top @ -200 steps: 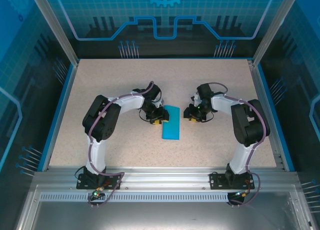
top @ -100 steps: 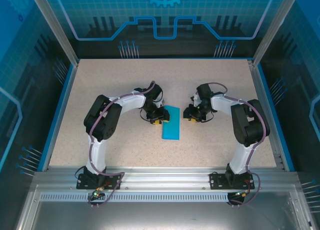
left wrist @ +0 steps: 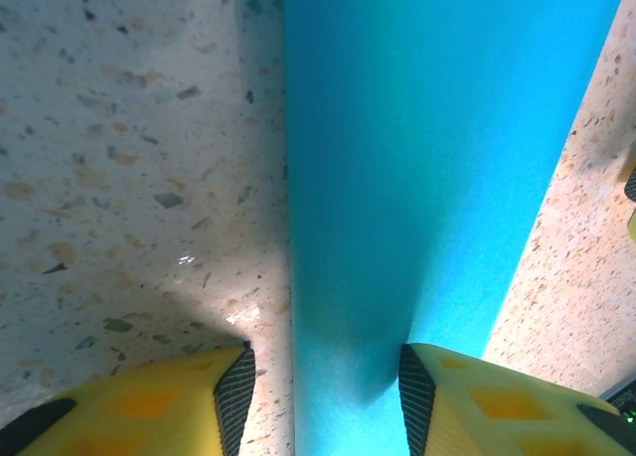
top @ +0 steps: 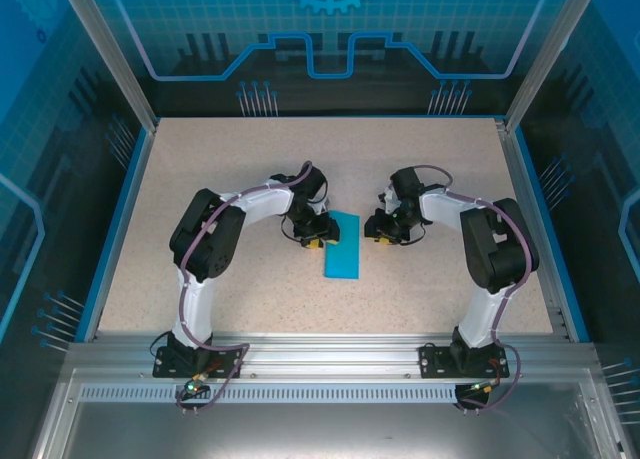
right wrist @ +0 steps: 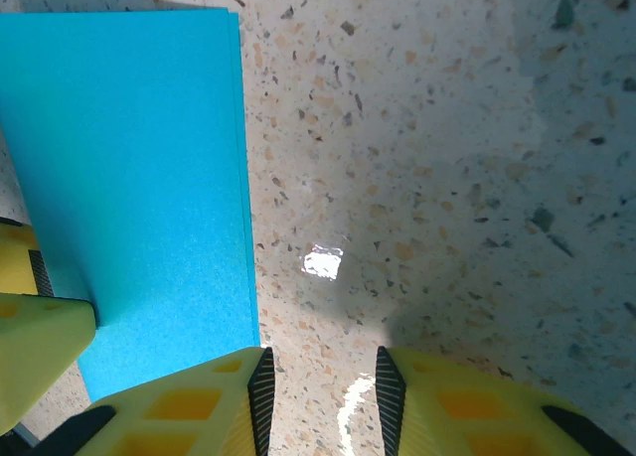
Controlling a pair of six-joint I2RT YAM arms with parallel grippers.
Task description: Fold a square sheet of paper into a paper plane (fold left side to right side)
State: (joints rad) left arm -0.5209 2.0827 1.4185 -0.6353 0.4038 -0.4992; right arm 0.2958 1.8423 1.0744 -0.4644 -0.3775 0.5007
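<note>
The thin bright cyan-blue square sheet of paper point(top: 342, 247) lies flat as a narrow doubled rectangle near the middle of the speckled beige desk point(top: 220, 159), a little toward the near edge.

My left end effector point(left wrist: 323, 357) is about half open, straddling the sheet's left long edge and clamping nothing. My right end effector point(right wrist: 323, 362) is narrowly parted over bare desk just beside the right edge, also holding nothing.

The likely trouble is sliding. A sideways nudge on this smooth top could skew the sheet or splay its stacked right-hand layers (they look slightly offset). My right inner finger could also snag that edge. What stands in the way is my two end effectors, near each other across the narrow paper.
</note>
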